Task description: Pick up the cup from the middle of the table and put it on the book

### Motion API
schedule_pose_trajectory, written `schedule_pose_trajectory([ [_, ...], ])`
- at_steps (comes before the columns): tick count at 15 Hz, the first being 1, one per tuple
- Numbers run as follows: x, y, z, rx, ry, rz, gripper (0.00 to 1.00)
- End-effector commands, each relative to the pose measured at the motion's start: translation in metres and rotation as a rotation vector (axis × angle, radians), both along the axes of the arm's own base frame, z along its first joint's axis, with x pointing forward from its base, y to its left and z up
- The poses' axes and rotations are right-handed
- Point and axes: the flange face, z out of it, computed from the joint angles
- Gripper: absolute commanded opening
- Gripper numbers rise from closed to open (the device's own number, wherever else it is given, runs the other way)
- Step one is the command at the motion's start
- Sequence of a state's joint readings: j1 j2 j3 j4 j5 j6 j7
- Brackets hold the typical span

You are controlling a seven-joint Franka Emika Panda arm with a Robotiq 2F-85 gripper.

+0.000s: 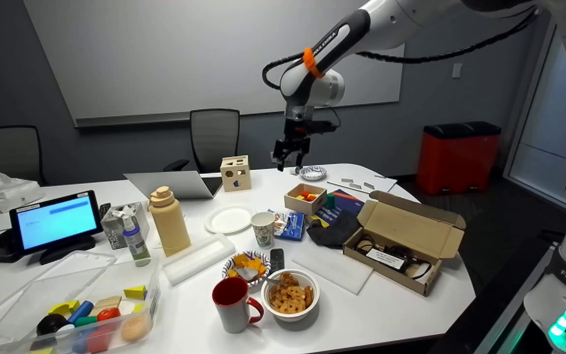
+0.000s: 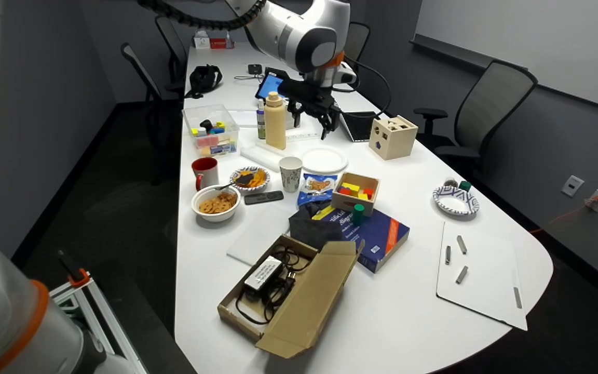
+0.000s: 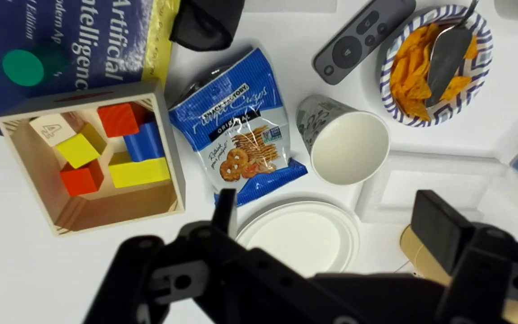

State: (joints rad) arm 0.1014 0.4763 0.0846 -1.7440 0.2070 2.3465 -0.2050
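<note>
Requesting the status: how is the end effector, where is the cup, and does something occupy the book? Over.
End effector open, empty. Cup upright on table, beside blue snack bag. Green cylinder standing on book; box of blocks at its edge.

Cup [image 3: 343,140] between snack bag [image 3: 243,132] and chip bowl [image 3: 479,74]

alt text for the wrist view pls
Open, empty hand at the bottom; a patterned cup stands ungripped near the centre, between a blue snack bag and a bowl of orange chips. Left of the bag, a wooden box of coloured blocks partly overlaps a dark blue Artificial Intelligence book. The hand partly hides a white plate.
</note>
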Motion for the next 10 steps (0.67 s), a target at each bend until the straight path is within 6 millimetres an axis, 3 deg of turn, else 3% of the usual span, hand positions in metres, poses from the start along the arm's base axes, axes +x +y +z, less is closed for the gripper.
schedule_pose_trajectory([
  [1,0.033,0.022,-0.027,0.017,-0.01,-0.007,1.0],
  [10,0.035,0.056,-0.112,-0.03,0.087,0.052,1.0],
])
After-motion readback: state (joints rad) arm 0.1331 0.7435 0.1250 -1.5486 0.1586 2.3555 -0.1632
